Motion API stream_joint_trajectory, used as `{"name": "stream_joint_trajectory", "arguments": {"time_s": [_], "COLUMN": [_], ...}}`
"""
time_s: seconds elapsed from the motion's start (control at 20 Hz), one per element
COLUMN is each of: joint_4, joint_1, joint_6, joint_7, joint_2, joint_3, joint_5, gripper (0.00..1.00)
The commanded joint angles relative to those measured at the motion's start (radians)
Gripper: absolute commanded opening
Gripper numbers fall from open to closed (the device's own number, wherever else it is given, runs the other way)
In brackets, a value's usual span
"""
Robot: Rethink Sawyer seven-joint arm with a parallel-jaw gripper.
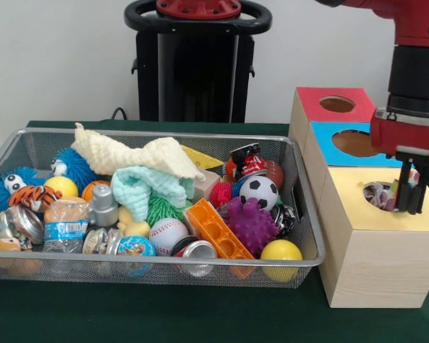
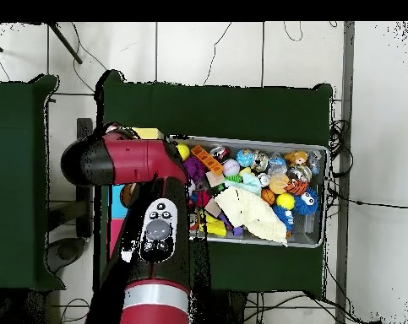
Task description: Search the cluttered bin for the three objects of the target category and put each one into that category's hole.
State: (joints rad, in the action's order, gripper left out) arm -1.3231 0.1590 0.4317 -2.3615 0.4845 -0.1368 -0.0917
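The wire mesh bin (image 1: 157, 263) stands at the left, full of toys; it also shows in the overhead view (image 2: 318, 150). My gripper (image 1: 409, 204) hangs over the round hole (image 1: 386, 196) of the yellow-faced box (image 1: 375, 254) at the right. It is shut on a white spotted cloth (image 1: 377, 194), which bunches down into the hole, with a bit of it showing between the fingers. No other spotted cloth shows in the bin. In the overhead view my arm hides the gripper and the hole.
A blue-faced box (image 1: 336, 151) and a red-faced box (image 1: 314, 107) stand behind the yellow one. In the bin lie a cream knitted cloth (image 1: 129, 153), a mint fluffy cloth (image 1: 146, 187), balls, cans and an orange brick (image 1: 216, 230).
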Motion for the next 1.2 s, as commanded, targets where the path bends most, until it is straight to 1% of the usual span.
{"name": "stream_joint_trajectory", "arguments": {"time_s": [0.05, 0.15, 0.25, 0.35, 0.5, 0.6, 0.75, 0.95, 1.2], "joint_4": [-0.084, -0.077, -0.085, -0.104, -0.101, -0.1, -0.111, -0.117, -0.119], "joint_1": [-0.061, -0.073, -0.094, -0.092, -0.065, -0.064, -0.076, -0.075, -0.095], "joint_6": [0.002, 0.009, 0.041, 0.041, 0.063, 0.075, 0.085, 0.088, 0.104], "joint_7": [0.023, 0.036, 0.06, 0.048, 0.022, 0.024, 0.044, 0.047, 0.086], "joint_2": [-0.056, -0.06, -0.06, -0.059, -0.061, -0.061, -0.056, -0.049, -0.042], "joint_3": [0.106, 0.111, 0.138, 0.151, 0.137, 0.144, 0.164, 0.166, 0.189], "joint_5": [0.053, 0.059, 0.058, 0.055, 0.059, 0.058, 0.059, 0.064, 0.079], "gripper": [0.0, 0.0, 0.0, 0.0, 0.0, 0.0, 0.0, 0.0, 0.0]}}
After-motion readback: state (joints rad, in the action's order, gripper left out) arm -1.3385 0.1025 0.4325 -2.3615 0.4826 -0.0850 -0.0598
